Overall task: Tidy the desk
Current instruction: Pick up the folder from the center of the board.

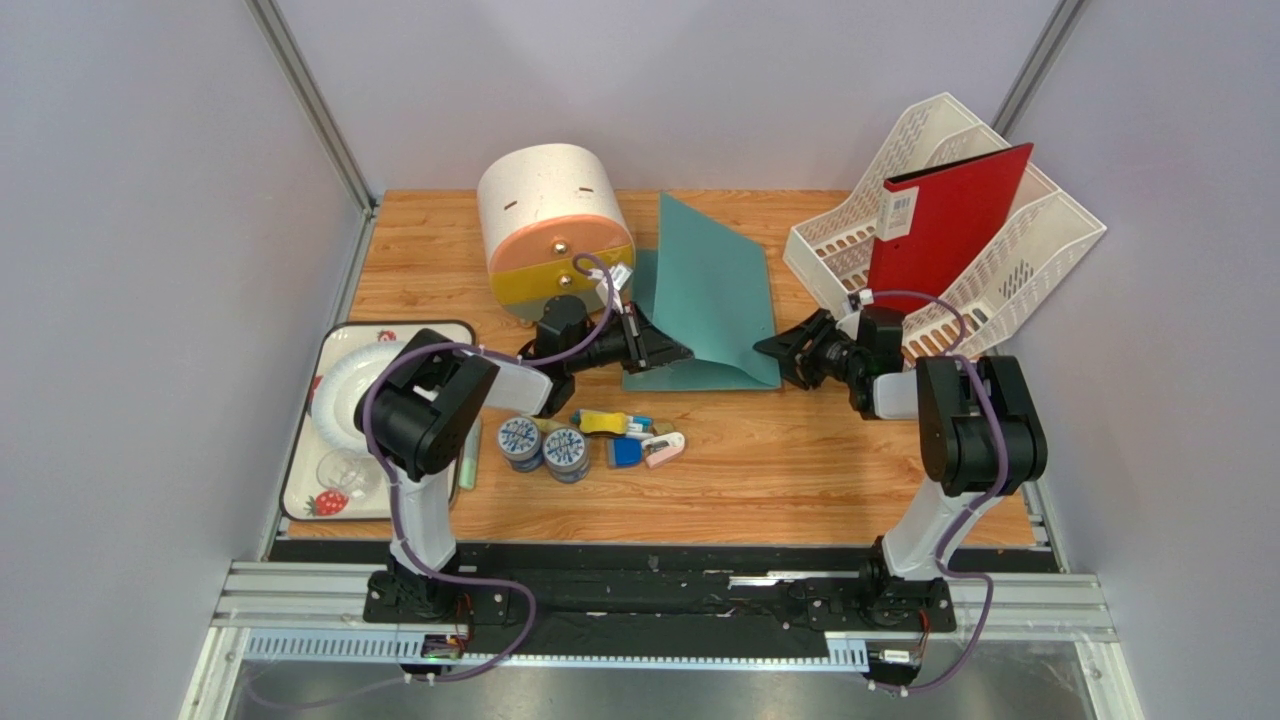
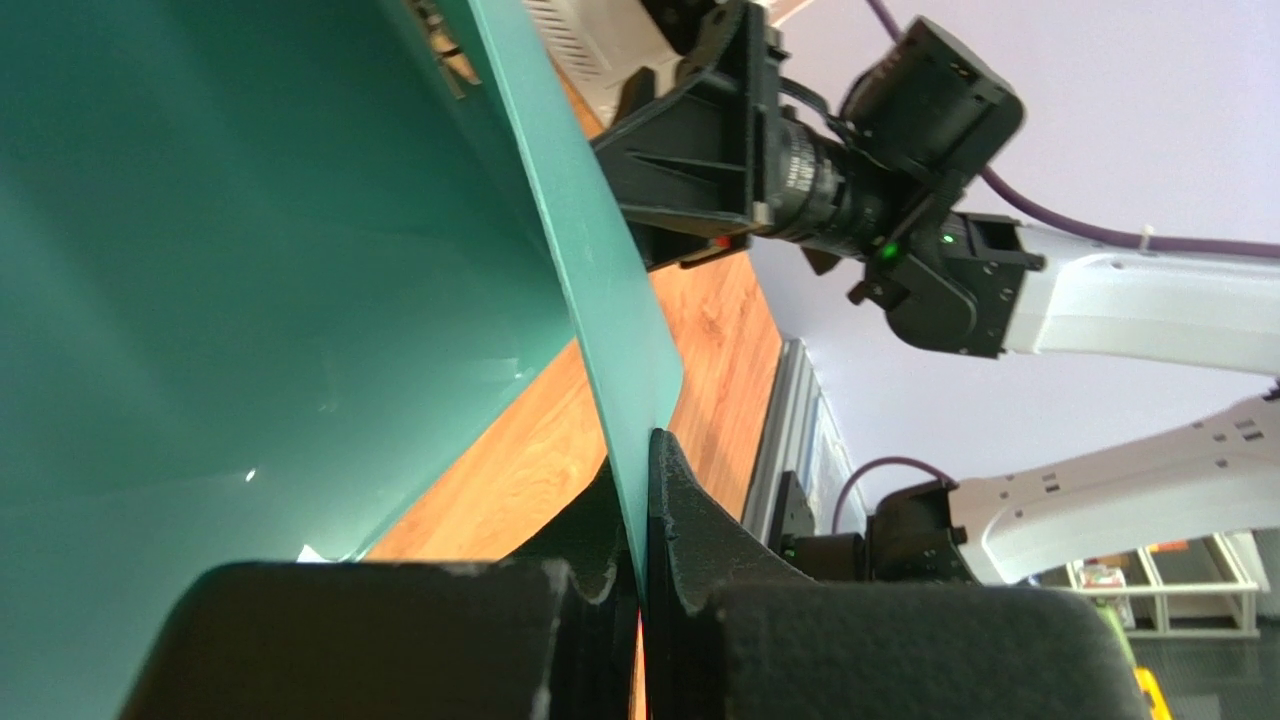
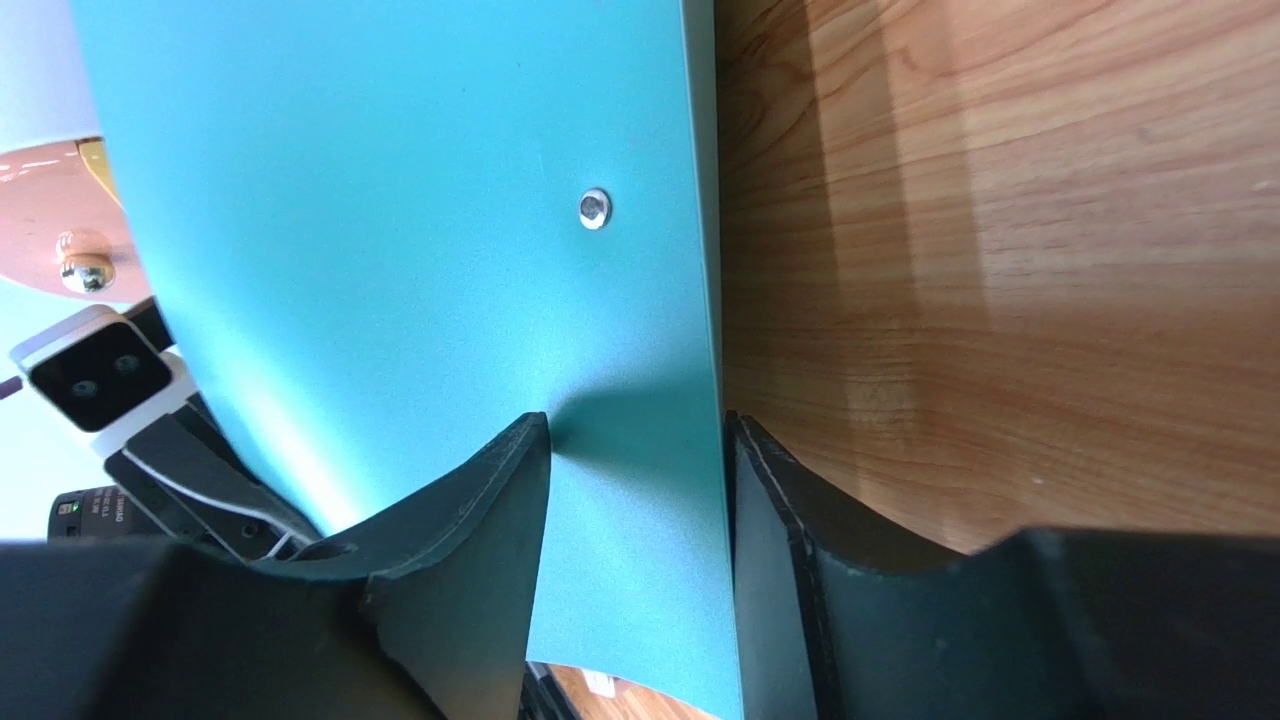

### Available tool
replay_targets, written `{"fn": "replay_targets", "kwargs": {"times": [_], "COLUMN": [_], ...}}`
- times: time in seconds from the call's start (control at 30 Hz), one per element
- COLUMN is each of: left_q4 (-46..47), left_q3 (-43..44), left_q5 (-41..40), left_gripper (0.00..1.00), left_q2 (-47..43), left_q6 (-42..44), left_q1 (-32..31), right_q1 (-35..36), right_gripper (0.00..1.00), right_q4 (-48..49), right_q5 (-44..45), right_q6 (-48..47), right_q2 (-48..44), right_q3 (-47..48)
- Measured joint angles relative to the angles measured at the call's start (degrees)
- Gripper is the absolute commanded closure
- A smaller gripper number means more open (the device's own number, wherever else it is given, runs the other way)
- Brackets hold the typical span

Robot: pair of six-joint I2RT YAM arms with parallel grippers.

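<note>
Two jars with patterned lids and some small stationery [image 1: 639,443] lie nearest the arm bases on the tabletop [image 1: 842,465], the wood-grain surface under everything, with a strawberry-print tray [image 1: 308,450] at its left edge. Midway, the left gripper [image 1: 672,350] is clenched on the left edge of a half-open teal folder [image 1: 706,293]. The right gripper [image 1: 769,348] has its jaws apart astride the folder's right edge (not yet pinching, I judge). Beyond stand a round drawer organiser [image 1: 553,225] and a white file rack [image 1: 1037,240] holding a red folder [image 1: 954,225]. An off-centre closing could twist or crease the teal folder, or tug it from the left grip.
</note>
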Motion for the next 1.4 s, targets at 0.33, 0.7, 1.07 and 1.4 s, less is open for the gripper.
{"fn": "replay_targets", "kwargs": {"times": [0.33,0.7,1.07,1.4], "left_q4": [-12.70,-25.40,-26.40,-23.52], "left_q3": [0.00,0.98,1.33,1.16], "left_q5": [-4.44,-9.07,-8.52,-7.23], "left_gripper": [1.00,1.00,1.00,0.64], "left_q2": [0.28,1.40,2.19,2.14], "left_q6": [3.13,6.95,7.41,7.39], "left_q1": [0.55,0.07,0.07,0.07], "right_q1": [-0.39,3.26,6.82,7.87], "right_gripper": [0.47,0.43,0.55,1.00], "right_q4": [-1.31,-1.40,-11.13,-16.37], "right_q5": [1.18,-5.31,-1.40,3.54], "right_q6": [-1.57,-1.90,-7.10,-9.77], "right_q2": [-0.20,-5.99,-5.99,-6.62], "right_q3": [-0.02,-0.26,2.23,3.41]}}
